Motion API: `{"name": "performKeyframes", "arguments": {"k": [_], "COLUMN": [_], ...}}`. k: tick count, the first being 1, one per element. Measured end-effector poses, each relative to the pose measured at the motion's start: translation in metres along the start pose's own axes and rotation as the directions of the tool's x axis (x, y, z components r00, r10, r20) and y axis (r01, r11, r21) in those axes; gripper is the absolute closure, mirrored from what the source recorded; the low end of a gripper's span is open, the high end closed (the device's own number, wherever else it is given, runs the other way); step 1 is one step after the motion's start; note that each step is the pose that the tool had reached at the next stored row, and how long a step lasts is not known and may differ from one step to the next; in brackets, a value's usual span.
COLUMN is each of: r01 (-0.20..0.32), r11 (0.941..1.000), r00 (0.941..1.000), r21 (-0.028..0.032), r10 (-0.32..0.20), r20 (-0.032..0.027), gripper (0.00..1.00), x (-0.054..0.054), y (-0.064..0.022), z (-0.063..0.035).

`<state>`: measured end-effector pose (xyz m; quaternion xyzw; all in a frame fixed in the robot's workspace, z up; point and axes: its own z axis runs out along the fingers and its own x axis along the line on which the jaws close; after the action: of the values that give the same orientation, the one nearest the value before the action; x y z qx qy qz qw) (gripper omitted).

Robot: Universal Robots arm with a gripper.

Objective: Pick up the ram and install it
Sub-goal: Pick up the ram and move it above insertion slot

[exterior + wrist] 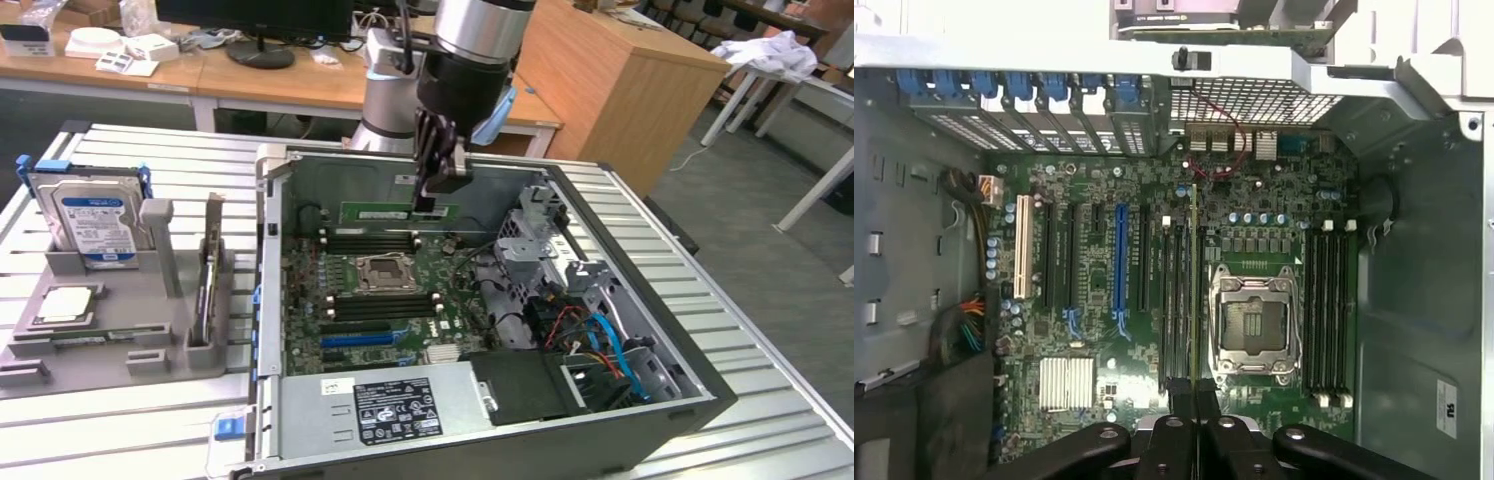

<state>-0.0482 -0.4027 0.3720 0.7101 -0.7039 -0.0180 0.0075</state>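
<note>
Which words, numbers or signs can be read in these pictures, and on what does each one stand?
Nothing can be read for certain.
Hard drive, blue and white label: print too blurred.
Black sticker on the grey metal box: too small.
Small white label beside it: too small.
White sticker on the case wall: blurred marks.
The ram: no legible print.

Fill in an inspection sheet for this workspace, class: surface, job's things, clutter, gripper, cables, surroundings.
Surface: slatted metal table carrying an open computer case.
Job's things: ram, held above the motherboard.
Clutter: hard drive and square silver chip in a grey holder beside the case.
Gripper: gripper shut on the ram, over the case.
Cables: red and blue cables inside the case, apart from the ram.
Surroundings: desk with monitor; wooden cabinet.
</note>
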Motion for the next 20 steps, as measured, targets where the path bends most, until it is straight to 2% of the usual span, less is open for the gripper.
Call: {"name": "performKeyframes", "arguments": {"k": [13, 20], "r01": [0.000, -0.014], "r11": [1.0000, 0.9999], "r00": [1.0000, 0.9999], "r21": [0.0001, 0.0003], "r10": [0.000, 0.014], "r20": [-0.0001, 0.0004], "gripper": [0.88, 0.88], "x": [0.000, 0.000], "y": [-0.0006, -0.0007], "z": [0.0178, 0.0184]}}
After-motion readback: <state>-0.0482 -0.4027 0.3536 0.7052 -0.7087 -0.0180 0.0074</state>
